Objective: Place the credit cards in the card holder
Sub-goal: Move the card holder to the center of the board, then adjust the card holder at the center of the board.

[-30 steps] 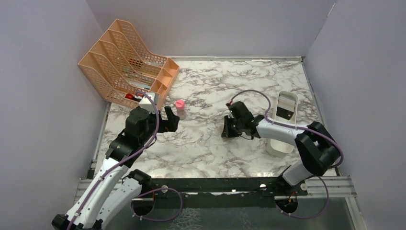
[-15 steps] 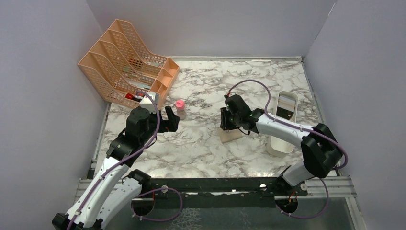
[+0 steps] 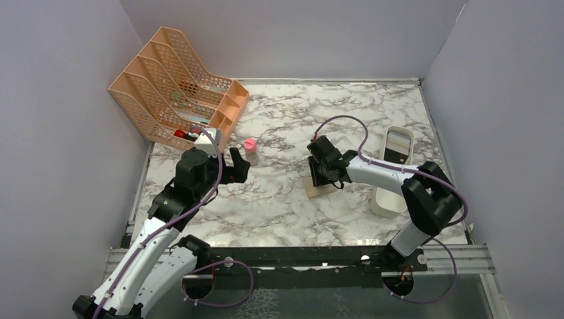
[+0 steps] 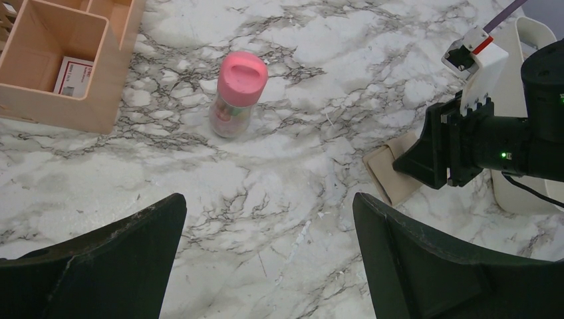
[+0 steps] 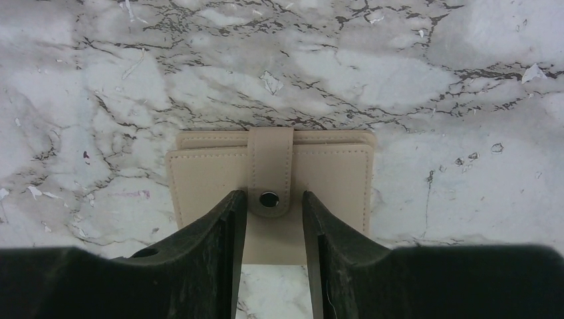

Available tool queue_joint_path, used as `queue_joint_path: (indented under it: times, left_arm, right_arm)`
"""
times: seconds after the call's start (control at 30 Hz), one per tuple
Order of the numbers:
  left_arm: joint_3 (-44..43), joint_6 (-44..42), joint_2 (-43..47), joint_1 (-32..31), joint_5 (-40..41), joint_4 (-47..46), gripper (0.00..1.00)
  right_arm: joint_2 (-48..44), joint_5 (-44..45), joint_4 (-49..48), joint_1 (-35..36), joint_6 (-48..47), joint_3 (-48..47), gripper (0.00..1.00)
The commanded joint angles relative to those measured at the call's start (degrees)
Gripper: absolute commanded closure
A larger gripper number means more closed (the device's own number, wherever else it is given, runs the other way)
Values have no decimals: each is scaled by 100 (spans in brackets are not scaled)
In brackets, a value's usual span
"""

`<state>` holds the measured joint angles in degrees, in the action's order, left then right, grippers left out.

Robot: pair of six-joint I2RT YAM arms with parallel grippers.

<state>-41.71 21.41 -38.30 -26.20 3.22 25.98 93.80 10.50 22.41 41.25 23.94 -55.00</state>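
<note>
The card holder [image 5: 332,179], a tan folded wallet with its snap tab fastened, lies flat on the marble at mid-table [image 3: 320,189] [image 4: 392,176]. My right gripper [image 5: 274,196] is low over it, open by a narrow gap. Its fingertips rest on the wallet's face on either side of the snap tab, gripping nothing. From above, that gripper [image 3: 320,177] covers the wallet's far part. The credit cards [image 3: 399,147] show as grey and dark flat shapes inside the long white tray. My left gripper [image 4: 268,199] hangs wide open and empty over bare marble, left of the wallet [image 3: 236,164].
A pink-capped small bottle [image 3: 250,149] [image 4: 236,93] stands between the arms, near the left gripper. A peach mesh file rack [image 3: 173,86] fills the far left corner. The white tray [image 3: 391,203] lies along the right side. Grey walls close in the table.
My right gripper's jaws have gone from shut to apart, and it has shifted slightly away. The wallet now shows on the marble beneath it. The left arm has not moved.
</note>
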Motion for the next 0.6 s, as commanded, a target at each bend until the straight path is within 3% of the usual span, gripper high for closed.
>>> queue_joint_path:
  times: [0.0,0.17,0.33,0.43,0.57]
  left_arm:
    - [-17,3,-25,44,-122,-32,2]
    - [-39,-23,-126,44,-168,-35,2]
    - [-26,62,-145,49,-166,-46,2]
    - [-63,74,-318,40,-359,-82,4]
    - [-135,256,-687,44,-640,-134,9]
  right_arm:
    - [131,25,92,4,40,-7,58]
    - [231,15,126,74,61,-20,61]
    - [289,129,231,76,261,-87,79]
    - [41,-10,137,76,346,-50,97]
    - [-509,-274,48,76,515,-96,99]
